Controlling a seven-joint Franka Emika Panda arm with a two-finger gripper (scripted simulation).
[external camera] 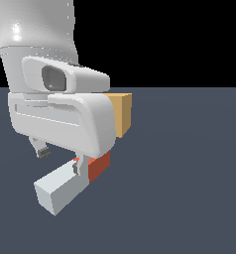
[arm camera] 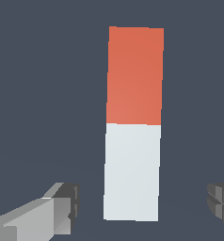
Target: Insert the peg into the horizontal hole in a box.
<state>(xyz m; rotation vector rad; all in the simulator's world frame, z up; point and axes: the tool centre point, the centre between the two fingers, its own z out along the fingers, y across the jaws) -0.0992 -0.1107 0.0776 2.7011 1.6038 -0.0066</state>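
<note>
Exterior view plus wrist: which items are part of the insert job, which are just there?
Part of the job:
- peg, white with one red end, lying on the floor
- box, tan, mostly hidden behind the arm; its hole is not visible
- gripper, open, fingers either side of the peg's white half, not touching it

Just there:
- floor, dark grey; nothing else lies on it

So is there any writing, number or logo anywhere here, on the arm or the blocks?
None can be read. The peg, the box and the white arm all show plain surfaces, and the tool carries no markings either.
</note>
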